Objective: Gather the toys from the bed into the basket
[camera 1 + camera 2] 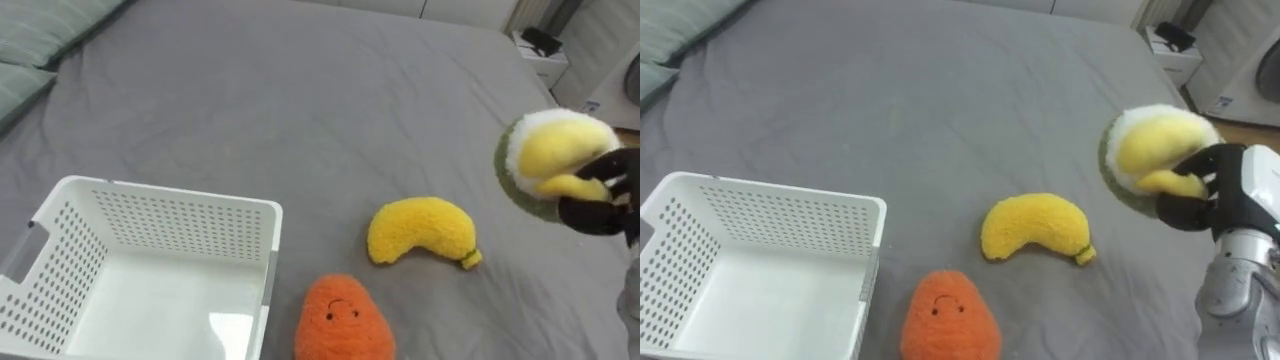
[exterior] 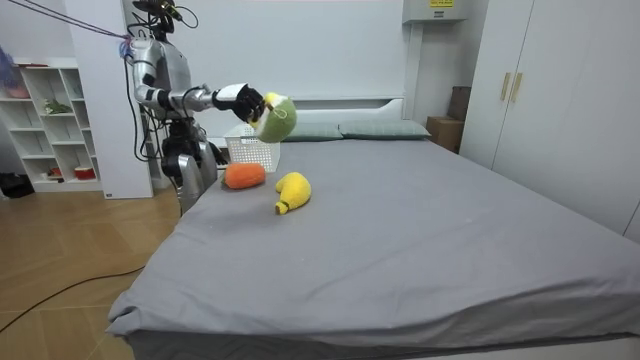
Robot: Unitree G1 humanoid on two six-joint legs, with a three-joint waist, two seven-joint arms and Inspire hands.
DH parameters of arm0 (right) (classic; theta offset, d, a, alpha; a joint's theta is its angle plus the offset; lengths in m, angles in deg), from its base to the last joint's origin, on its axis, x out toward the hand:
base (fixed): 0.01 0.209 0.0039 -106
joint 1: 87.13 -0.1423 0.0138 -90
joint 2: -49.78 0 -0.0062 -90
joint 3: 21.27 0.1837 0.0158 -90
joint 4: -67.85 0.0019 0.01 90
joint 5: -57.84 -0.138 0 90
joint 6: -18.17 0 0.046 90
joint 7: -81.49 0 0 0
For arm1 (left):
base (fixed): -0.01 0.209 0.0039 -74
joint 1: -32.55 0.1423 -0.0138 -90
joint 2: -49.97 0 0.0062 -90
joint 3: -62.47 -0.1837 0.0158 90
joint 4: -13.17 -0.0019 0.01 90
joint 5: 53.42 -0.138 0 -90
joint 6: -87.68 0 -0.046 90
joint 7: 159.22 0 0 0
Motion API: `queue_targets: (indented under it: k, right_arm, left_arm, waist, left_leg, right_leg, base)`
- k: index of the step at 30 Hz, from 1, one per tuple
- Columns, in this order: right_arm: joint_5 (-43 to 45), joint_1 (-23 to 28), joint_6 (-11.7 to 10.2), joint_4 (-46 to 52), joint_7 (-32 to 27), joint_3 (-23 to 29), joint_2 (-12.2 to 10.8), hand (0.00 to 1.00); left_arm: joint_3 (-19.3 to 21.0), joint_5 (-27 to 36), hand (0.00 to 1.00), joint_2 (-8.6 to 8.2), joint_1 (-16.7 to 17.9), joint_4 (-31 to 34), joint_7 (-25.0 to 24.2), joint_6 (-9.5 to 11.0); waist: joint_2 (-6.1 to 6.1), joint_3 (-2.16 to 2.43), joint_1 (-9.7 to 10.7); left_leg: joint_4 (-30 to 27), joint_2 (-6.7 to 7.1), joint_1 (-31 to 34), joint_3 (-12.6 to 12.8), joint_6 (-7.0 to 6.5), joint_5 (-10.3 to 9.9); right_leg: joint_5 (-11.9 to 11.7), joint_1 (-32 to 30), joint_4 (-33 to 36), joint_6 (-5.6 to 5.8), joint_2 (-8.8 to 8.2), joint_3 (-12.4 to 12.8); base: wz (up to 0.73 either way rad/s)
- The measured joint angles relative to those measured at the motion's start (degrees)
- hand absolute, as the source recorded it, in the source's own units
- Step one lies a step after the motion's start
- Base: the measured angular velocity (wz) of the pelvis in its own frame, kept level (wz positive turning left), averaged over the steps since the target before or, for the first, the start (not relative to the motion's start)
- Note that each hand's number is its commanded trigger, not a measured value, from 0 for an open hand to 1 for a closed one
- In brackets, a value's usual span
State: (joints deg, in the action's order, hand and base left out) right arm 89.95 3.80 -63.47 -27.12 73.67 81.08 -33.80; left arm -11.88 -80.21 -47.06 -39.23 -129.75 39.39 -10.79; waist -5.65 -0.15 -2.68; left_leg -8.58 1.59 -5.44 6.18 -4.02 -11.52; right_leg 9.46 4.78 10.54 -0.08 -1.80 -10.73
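Note:
My right hand (image 1: 1215, 195) holds a round plush toy (image 1: 1150, 145), yellow and white with a green underside, up above the grey bed (image 1: 300, 100) at the right; its dark fingers curl round the toy's lower edge. In the room view the same plush toy (image 2: 275, 118) hangs in my right hand (image 2: 243, 100) over the bed's edge. A yellow banana plush (image 1: 422, 232) lies on the bed near the middle. An orange plush with a little face (image 1: 342, 318) lies in front of it. A white perforated basket (image 1: 150, 270) stands at the left, with nothing in it.
Grey-green pillows (image 1: 40, 40) lie at the far left of the bed. A white nightstand (image 1: 545, 55) stands past the bed's far right corner. In the room view, I stand at the bed's side, with white shelves (image 2: 50, 120) behind me and wardrobes (image 2: 560, 90) at that view's right.

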Motion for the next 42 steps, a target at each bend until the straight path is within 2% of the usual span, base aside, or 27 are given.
queue_targets:
  k: [6,11,14,15,16,18,23,26,27,29,35,37,38,39,40,42]
  right_arm:
    - [-0.6,-4.4,0.55,7.08,1.72,-2.75,-0.01,1.0]
    - [-0.29,-7.7,0.86,10.46,4.79,-9.55,-0.43,1.0]
    - [0.33,-8.64,2.65,12.21,8.12,-13.35,-1.37,1.0]
    - [0.98,-8.7,2.97,13.56,9.67,-15.12,-1.42,1.0]
    - [1.6,-8.87,3.07,14.91,11.13,-16.66,-1.48,1.0]
    - [1.81,-10.61,3.38,15.18,12.88,-19.29,-1.81,1.0]
    - [1.78,-13.47,3.7,15.18,14.75,-24.64,-6.19,1.0]
    - [2.02,-14.46,3.93,15.17,15.49,-28.62,-8.03,1.0]
    - [2.22,-14.67,4.21,15.16,15.77,-29.4,-8.57,1.0]
    - [3.62,-15.69,4.83,14.77,17.89,-32.4,-10.94,1.0]
    - [4.48,-16.07,5.46,12.09,21.88,-39.42,-13.13,1.0]
    - [4.37,-16.05,5.83,8.5,23.59,-41.5,-14.07,1.0]
    - [4.37,-16.05,6.21,8.05,24.18,-42.14,-14.09,0.62]
    - [4.48,-16.05,6.73,7.54,25.43,-43.13,-14.09,0.06]
    - [4.6,-16.05,6.99,7.42,26.36,-43.65,-14.02,0.0]
    - [5.05,-16.05,7.73,7.39,27.34,-43.85,-14.08,0.0]
  left_arm:
    - [-0.12,-0.03,0.0,-1.07,-2.08,-1.17,0.68,-0.18]
    - [-1.72,0.03,0.0,-0.75,-2.49,-1.11,0.94,-0.3]
    - [-2.84,0.13,0.0,-0.8,-3.16,-1.45,0.95,-0.37]
    - [-3.4,0.11,0.0,-0.86,-3.35,-1.43,0.97,-0.38]
    - [-3.73,0.08,0.0,-0.89,-3.51,-1.19,0.97,-0.39]
    - [-4.61,0.13,0.0,-0.87,-3.72,-0.96,1.2,-0.51]
    - [-7.94,0.15,0.0,-0.7,-4.76,-1.21,2.18,-0.83]
    - [-8.76,-0.33,0.0,-0.73,-5.34,-0.97,2.1,-1.19]
    - [-8.97,-0.32,0.0,-0.73,-5.52,-0.96,2.08,-1.31]
    - [-9.15,-0.33,0.0,-0.92,-6.32,-0.95,2.0,-1.62]
    - [-10.69,-0.35,0.0,-0.61,-9.09,-1.01,2.0,-1.99]
    - [-11.82,-0.33,0.0,-0.59,-9.79,-1.04,2.0,-2.13]
    - [-12.01,-0.34,0.0,-0.57,-9.86,-1.04,2.0,-2.27]
    - [-12.11,-0.35,0.0,-0.57,-9.91,-1.01,2.0,-2.67]
    - [-12.11,-0.36,0.0,-0.57,-9.94,-1.0,2.01,-3.1]
    - [-12.24,-0.37,0.0,-0.64,-9.99,-0.91,2.01,-3.84]
  waist:
    - [-0.47,0.16,-2.09]
    - [-1.14,0.3,-3.32]
    - [-1.49,0.35,-5.44]
    - [-1.33,0.16,-5.65]
    - [-1.49,0.19,-5.88]
    - [-1.47,0.04,-7.38]
    - [-1.21,-0.18,-9.92]
    - [-1.06,-0.28,-12.0]
    - [-1.06,-0.28,-12.09]
    - [-1.04,-0.3,-13.0]
    - [-1.08,-0.4,-15.75]
    - [-1.11,-0.62,-16.8]
    - [-1.11,-0.64,-16.88]
    - [-1.11,-0.69,-17.04]
    - [-1.14,-0.68,-17.23]
    - [-1.08,-0.76,-17.39]
  left_leg:
    - [-0.08,-0.06,0.15,-0.18,0.01,0.01]
    - [-0.16,0.05,0.32,-0.94,0.01,0.03]
    - [-0.2,0.08,0.28,-1.18,0.01,0.03]
    - [-0.27,0.13,0.48,-1.61,0.01,0.03]
    - [-0.75,0.21,1.08,-2.31,0.0,0.02]
    - [-0.84,0.21,1.23,-2.52,0.0,0.02]
    - [-1.34,0.44,2.3,-4.08,0.06,0.17]
    - [-1.21,0.51,2.9,-4.63,0.14,0.34]
    - [-1.22,0.55,3.06,-4.86,0.15,0.36]
    - [-1.25,0.64,3.48,-5.31,0.14,0.48]
    - [-1.25,1.14,4.08,-6.63,-0.02,0.67]
    - [-1.27,1.2,4.14,-6.73,-0.08,0.73]
    - [-1.27,1.23,4.21,-6.8,-0.11,0.76]
    - [-1.28,1.25,4.41,-6.83,-0.13,0.78]
    - [-1.37,1.26,4.89,-6.85,-0.14,0.79]
    - [-1.39,1.29,5.32,-6.96,-0.16,0.9]
  right_leg:
    - [-0.02,-0.03,0.01,-0.04,0.01,-0.12]
    - [-0.02,0.19,-0.05,-0.04,-0.06,-0.74]
    - [-0.02,0.34,-0.06,-0.04,-0.1,-1.03]
    - [-0.02,0.37,-0.1,-0.03,-0.14,-1.44]
    - [-0.02,0.37,-0.16,-0.03,-0.25,-2.2]
    - [-0.03,0.31,-0.19,-0.03,-0.21,-2.16]
    - [-0.06,0.38,-0.88,-0.06,-0.4,-3.85]
    - [-0.06,0.02,-1.01,-0.07,-0.44,-4.66]
    - [-0.06,-0.03,-1.05,-0.07,-0.47,-4.94]
    - [-0.06,-0.25,-1.16,-0.06,-0.54,-5.33]
    - [-0.06,-0.04,-1.92,0.0,-0.88,-6.81]
    - [-0.11,-0.05,-1.92,0.07,-0.96,-6.91]
    - [-0.12,-0.08,-1.92,0.09,-0.99,-6.99]
    - [-0.14,-0.24,-1.92,0.11,-1.02,-7.08]
    - [-0.16,-0.68,-1.87,0.12,-1.04,-7.11]
    - [-0.2,-1.09,-1.87,0.13,-1.08,-7.29]
  base:
    - [0.02]
    - [0.07]
    - [0.06]
    - [0.21]
    - [0.23]
    - [0.12]
    - [0.16]
    - [0.08]
    - [0.16]
    - [0.11]
    - [0.11]
    - [0.02]
    - [0.05]
    - [0.0]
    - [0.0]
    - [0.02]
